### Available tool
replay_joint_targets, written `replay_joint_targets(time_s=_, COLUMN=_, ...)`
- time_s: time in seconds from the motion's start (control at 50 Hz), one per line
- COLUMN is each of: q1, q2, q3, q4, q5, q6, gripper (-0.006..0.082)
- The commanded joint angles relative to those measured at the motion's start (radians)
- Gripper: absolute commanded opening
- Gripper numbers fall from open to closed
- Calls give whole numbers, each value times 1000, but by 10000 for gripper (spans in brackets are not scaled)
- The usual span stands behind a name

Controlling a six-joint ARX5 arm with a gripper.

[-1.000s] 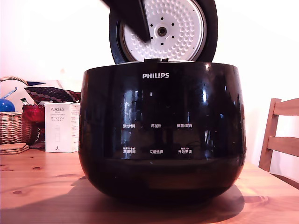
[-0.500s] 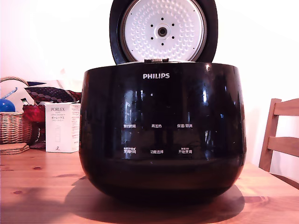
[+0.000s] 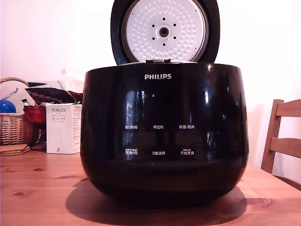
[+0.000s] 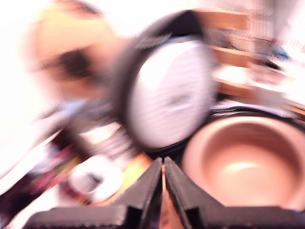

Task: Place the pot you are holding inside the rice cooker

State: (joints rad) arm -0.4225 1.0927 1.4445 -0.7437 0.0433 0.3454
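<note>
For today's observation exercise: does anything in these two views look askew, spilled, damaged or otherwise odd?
Nothing stands out. The rice cooker sits level on the wooden table with its lid raised upright. In the blurred wrist view the pot sits inside the cooker, with no spill visible. The gripper is clear of it, jaws nearly together.

You see the big shiny black round rice cooker (image 3: 163, 132) on the brown wooden table (image 3: 37, 197); its round lid with the bumpy silver plate (image 3: 164, 31) stands open; at the exterior view's left sit a white box (image 3: 63, 128) and a woven basket (image 3: 14, 127); a wooden chair (image 3: 282, 141) shows at the right.
</note>
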Motion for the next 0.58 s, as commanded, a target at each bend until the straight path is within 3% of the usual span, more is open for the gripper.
replay_joint_targets(time_s=0.0, q1=29, q2=18, q3=-26, q4=41, q5=-65, q6=-30, gripper=-20)
replay_joint_targets(time_s=0.14, q1=92, q2=20, q3=-43, q4=110, q5=-146, q6=-42, gripper=-20)
replay_joint_targets(time_s=0.56, q1=146, q2=21, q3=-43, q4=151, q5=-145, q6=-66, gripper=-20)
